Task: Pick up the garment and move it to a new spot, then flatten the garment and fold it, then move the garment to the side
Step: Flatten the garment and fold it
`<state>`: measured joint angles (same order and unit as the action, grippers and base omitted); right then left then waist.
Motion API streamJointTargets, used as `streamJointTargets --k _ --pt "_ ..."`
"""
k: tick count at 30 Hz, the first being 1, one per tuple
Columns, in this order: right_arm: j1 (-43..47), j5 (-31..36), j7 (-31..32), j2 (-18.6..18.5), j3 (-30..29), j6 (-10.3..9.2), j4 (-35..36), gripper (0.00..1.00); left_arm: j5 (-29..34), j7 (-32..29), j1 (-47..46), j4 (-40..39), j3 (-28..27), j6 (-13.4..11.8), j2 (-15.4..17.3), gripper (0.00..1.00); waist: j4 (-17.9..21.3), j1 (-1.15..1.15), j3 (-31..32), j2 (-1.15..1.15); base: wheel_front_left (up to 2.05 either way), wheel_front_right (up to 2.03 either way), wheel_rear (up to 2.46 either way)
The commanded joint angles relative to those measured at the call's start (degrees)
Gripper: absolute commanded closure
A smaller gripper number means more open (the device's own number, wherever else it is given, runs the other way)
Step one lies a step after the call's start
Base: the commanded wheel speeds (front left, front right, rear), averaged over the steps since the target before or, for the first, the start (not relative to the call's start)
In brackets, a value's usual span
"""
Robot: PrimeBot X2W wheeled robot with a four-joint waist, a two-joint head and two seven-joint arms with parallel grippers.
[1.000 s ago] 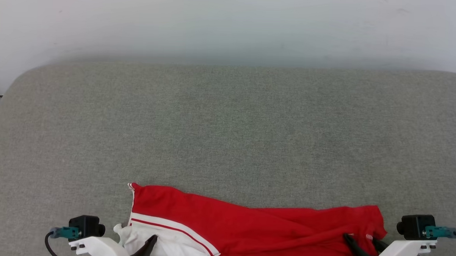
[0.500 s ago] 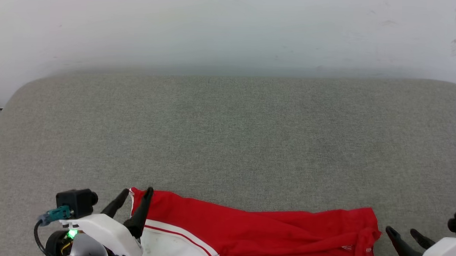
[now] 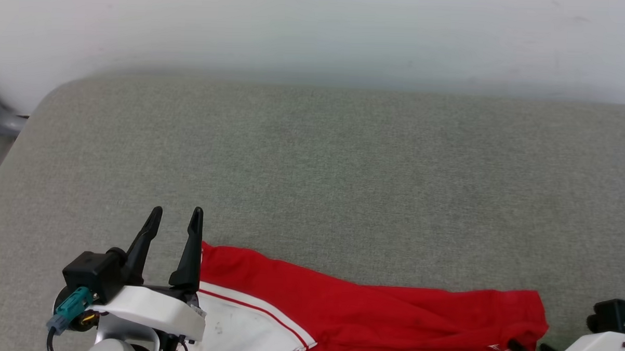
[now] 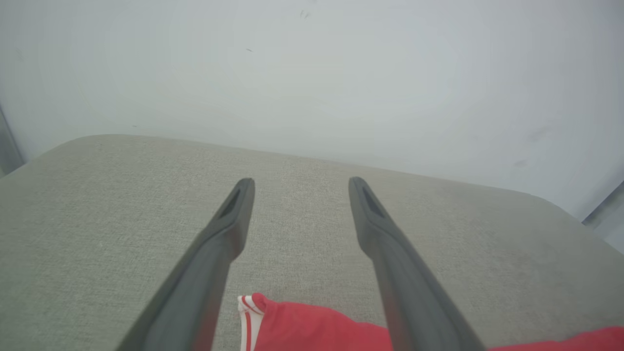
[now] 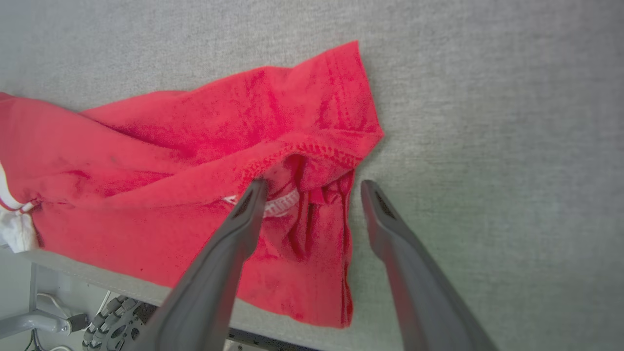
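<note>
Red jersey (image 3: 370,312) lies at 4 o'clock from the raised, spread, empty left gripper (image 3: 177,212); the right gripper (image 5: 314,187), parted, straddles its hem.

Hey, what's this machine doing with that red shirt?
A two-armed robot is working on a red garment crumpled along the near edge of a grey padded table. Neither gripper holds it: the left gripper hovers open by its striped corner, and the right gripper is poised open over a bunched fold at the other end.
</note>
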<state>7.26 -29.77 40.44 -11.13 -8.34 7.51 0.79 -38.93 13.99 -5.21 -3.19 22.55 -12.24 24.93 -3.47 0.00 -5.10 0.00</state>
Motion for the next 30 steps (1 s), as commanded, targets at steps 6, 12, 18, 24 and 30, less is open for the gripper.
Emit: streamJointTargets --k 6,12,18,24,30 --pt "-1.39 -1.15 1.17 1.96 2.14 -0.05 -5.53 0.00 2.03 0.72 -0.18 -1.23 -0.44 -0.77 0.01 0.00 -1.50 0.00 -2.29 0.00 0.00 0.00 0.00" --pt "-1.81 -2.73 2.84 2.85 4.00 -0.07 -11.41 0.80 3.04 0.94 -0.54 -1.70 -0.88 -0.38 -0.73 0.00 -1.71 0.00 -2.72 0.00 0.00 0.00 0.00" --pt "-2.65 -3.94 1.36 0.91 4.63 -0.07 -10.47 1.00 3.30 1.06 0.40 -1.03 -0.98 -0.16 -1.02 0.00 -1.02 0.00 -1.20 0.00 0.00 0.00 0.00" --pt "-3.08 -5.22 -1.21 -2.24 5.24 -0.06 -5.07 1.00 2.99 0.94 1.78 -0.61 -1.06 -0.63 -0.62 0.00 0.17 0.00 1.80 0.00 0.00 0.00 0.00" --pt "-1.48 -4.81 -0.15 -4.17 2.99 -0.07 -1.80 1.00 2.79 0.51 3.64 -1.25 -1.02 -1.38 -0.13 0.00 1.57 0.00 4.80 0.00 0.00 0.00 0.00"
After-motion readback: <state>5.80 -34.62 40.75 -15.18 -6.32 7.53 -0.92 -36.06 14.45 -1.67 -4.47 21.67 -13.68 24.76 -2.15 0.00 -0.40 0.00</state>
